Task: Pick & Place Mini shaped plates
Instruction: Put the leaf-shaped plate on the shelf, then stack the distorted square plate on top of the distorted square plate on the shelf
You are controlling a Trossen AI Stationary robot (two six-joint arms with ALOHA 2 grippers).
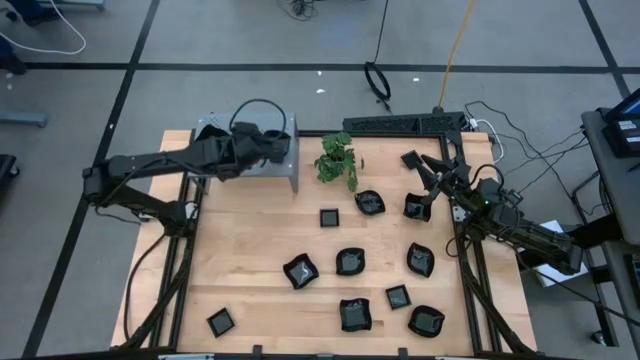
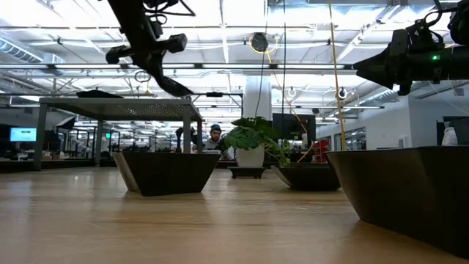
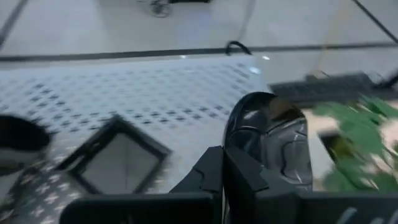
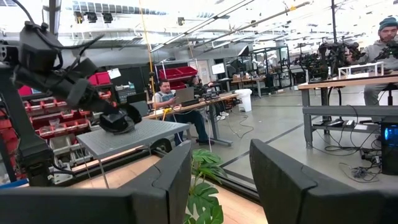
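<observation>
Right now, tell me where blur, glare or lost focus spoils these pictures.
Left wrist view: motion blur smears the plant and the perforated box top; the held plate is sharper and carries glossy highlights. Low view: the nearest plate is soft, and ceiling lights blow out. Right wrist view: its own fingers are blurred. High view: evenly lit.

Overhead and table-level views share the table [image 1: 260, 250]; wrist views look forward.

Left arm extended across the table's rear left, left gripper [image 1: 283, 140] raised, jaws clamped on a glossy black dish [image 3: 270, 143], right arm at the rear right, right gripper [image 1: 428, 172] raised, jaws parted
</observation>
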